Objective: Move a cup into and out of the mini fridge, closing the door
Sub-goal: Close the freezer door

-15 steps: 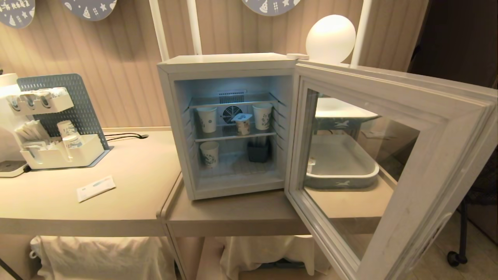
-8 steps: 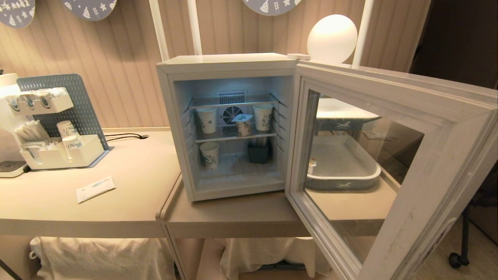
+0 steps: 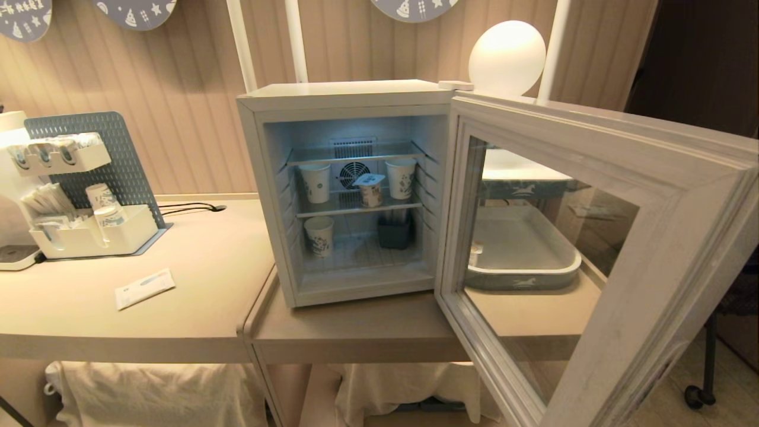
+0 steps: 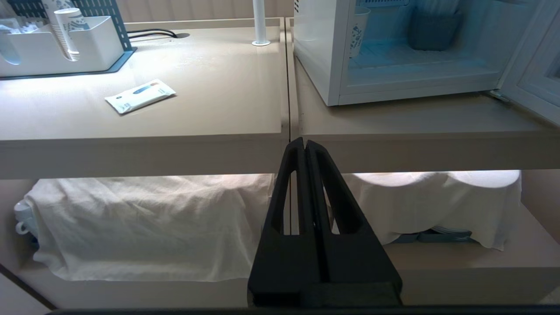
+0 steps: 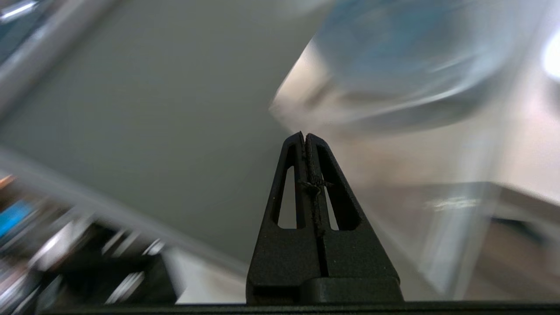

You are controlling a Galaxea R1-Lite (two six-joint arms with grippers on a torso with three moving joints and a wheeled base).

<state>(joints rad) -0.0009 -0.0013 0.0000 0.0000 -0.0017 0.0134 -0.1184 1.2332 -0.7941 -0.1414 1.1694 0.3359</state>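
Right tool (image 5: 305, 136) pressed shut, above beige counter (image 3: 367, 326)

The mini fridge (image 3: 267, 196) looks smooth white plastic, its door (image 3: 664, 249) glass-paned, shelves clear panels.

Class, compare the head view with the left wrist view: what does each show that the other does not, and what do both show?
Head view only: the cup on the mini fridge's middle shelf, and most of the open door.

Left wrist view only: the left gripper, fingers shut, below the table's front edge, with white cloth underneath.

Both: the fridge's lit lower compartment and the white packet.
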